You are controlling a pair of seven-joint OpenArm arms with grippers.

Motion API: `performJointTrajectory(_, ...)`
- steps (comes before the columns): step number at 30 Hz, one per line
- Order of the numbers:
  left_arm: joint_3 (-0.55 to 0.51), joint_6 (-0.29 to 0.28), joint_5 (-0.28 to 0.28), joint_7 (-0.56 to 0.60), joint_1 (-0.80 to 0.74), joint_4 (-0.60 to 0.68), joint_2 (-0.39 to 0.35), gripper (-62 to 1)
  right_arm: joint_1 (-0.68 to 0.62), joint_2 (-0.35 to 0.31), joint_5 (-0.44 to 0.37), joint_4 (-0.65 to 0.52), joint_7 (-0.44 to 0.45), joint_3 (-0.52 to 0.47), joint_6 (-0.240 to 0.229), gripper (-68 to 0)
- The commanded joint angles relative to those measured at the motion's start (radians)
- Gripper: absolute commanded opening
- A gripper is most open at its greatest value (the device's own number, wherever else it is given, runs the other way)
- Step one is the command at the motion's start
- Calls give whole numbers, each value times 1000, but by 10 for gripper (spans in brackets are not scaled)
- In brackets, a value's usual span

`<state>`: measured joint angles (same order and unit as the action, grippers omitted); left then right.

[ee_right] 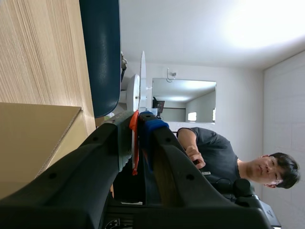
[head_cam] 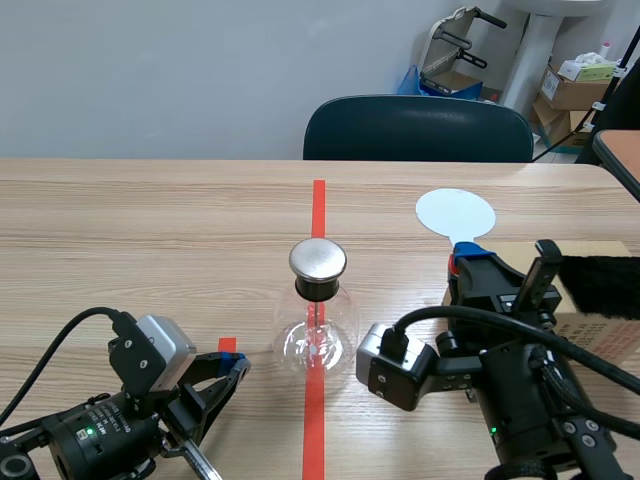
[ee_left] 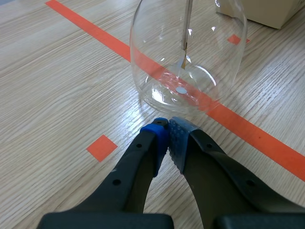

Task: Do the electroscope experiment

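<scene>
Since the right gripper (head_cam: 462, 262) is clamped on the red handle of the white disc (head_cam: 455, 213), the step in hand looks like bringing that disc to the electroscope's metal cap (head_cam: 318, 259). The flask (head_cam: 316, 335) stands mid-table on the red tape line. The disc is raised to its right and a little farther off, well apart from the cap.

To do it well, I would swing the disc left and lower it flat-on toward the cap. The approach should be slow and stay above the glass so the flask is not knocked. The disc should also keep away from the black fur (head_cam: 600, 285) on the box (head_cam: 610, 247) at right. The leaf (ee_left: 183, 61) inside hangs straight down and is the thing to watch.

From the right wrist, the fingers pinch the handle with the pads close together, and the disc shows edge-on beyond them. The left gripper (ee_left: 167, 136) lies low at near left, fingers together on nothing, tips just beside the flask's base.
</scene>
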<state>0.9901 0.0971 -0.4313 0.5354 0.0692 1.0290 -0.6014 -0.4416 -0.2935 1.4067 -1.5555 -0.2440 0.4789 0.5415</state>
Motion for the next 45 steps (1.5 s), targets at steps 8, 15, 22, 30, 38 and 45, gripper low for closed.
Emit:
performJointTrajectory(8, 3, -2, 6, 21, 0, 17, 3, -582, -8, 6, 8, -14, 6, -6, 12, -662)
performJointTrajectory(15, 3, -2, 6, 21, 0, 17, 3, -582, -13, 6, 8, -14, 4, -6, 14, -662)
performJointTrajectory(22, 3, -2, 6, 21, 0, 17, 3, -582, -13, 5, 8, -14, 7, -6, 14, -662)
performJointTrajectory(30, 3, -2, 6, 21, 0, 17, 3, -582, -13, 5, 8, -14, 6, -6, 14, -662)
performJointTrajectory(38, 3, -2, 6, 21, 0, 17, 3, -582, -13, 5, 8, -14, 6, -6, 14, -662)
performJointTrajectory(45, 3, -2, 5, 21, 0, 17, 6, -582, -13, 5, 8, -14, 6, -6, 14, -662)
